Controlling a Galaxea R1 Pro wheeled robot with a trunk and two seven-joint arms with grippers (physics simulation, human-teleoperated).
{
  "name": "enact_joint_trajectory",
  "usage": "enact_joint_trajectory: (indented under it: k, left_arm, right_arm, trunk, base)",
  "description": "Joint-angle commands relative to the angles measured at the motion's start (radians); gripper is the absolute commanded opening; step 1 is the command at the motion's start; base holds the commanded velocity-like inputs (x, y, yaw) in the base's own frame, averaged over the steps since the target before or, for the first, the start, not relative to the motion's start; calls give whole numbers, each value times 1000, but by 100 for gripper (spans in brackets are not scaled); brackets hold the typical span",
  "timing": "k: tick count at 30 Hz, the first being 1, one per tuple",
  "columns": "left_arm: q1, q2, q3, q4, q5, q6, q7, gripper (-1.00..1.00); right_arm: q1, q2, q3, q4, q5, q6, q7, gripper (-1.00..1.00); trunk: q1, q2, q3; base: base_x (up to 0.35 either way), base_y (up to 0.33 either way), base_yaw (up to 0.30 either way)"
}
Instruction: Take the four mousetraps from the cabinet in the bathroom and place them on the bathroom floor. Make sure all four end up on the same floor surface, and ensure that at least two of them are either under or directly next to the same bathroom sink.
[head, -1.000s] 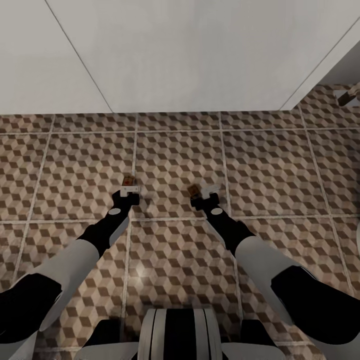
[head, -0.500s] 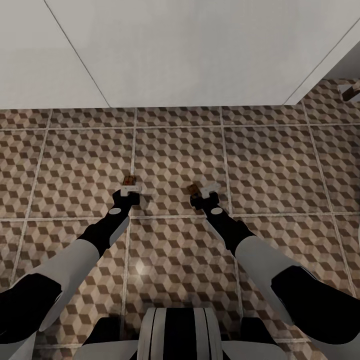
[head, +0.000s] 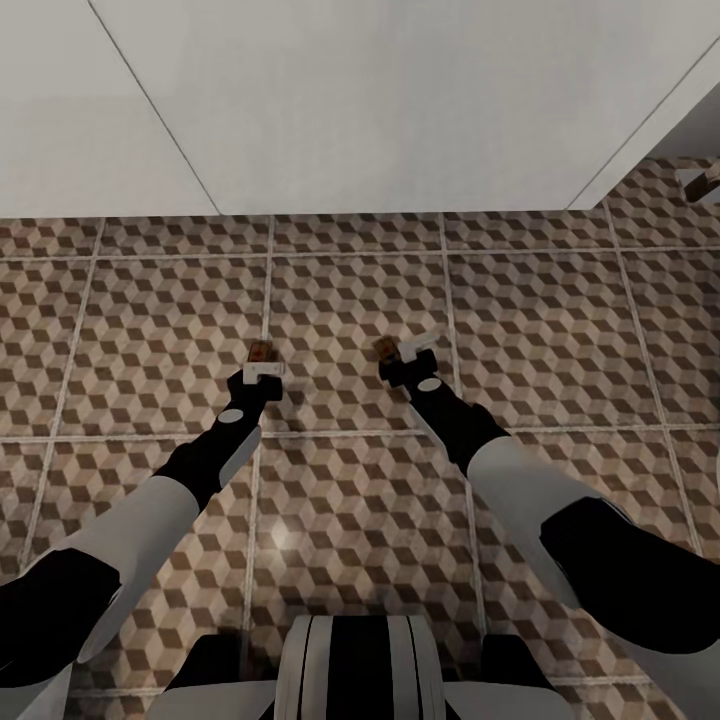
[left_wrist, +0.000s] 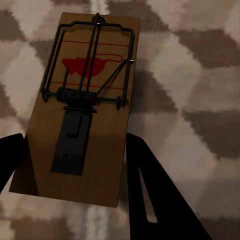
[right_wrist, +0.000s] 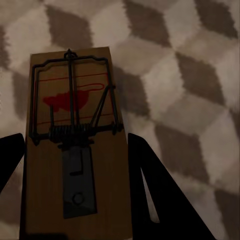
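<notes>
Both arms reach down over the patterned tile floor (head: 560, 330). The left gripper (head: 262, 371) grips a mousetrap (left_wrist: 82, 107) (wire bar and red mark up), the right gripper (head: 408, 352) grips another mousetrap (right_wrist: 75, 150); a white wall (head: 380, 100) lies beyond.

Two mousetraps over the bathroom floor (head: 560, 330), side by side: left mousetrap (head: 260, 352) in left pincer (head: 263, 370), right mousetrap (head: 385, 348) in right pincer (head: 405, 360); wall beyond.

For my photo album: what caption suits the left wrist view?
Left gripper holding a wooden mousetrap above the cube-patterned bathroom floor.
</notes>
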Motion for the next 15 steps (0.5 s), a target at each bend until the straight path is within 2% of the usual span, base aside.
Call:
enact_joint_trajectory:
  k: [1,15]
  left_arm:
    - [-1,2,-8,-1,7,-3,8,-100]
    - [0,2,-8,-5,7,-3,8,-100]
  right_arm:
    - [-2,0,8,-1,-8,6,-7,-100]
    - [-3,2,10,14,-6,2,-7,-100]
  trunk:
    - [0,0,0]
    - [2,-1,0]
  base:
    - [0,0,0]
    - [0,0,0]
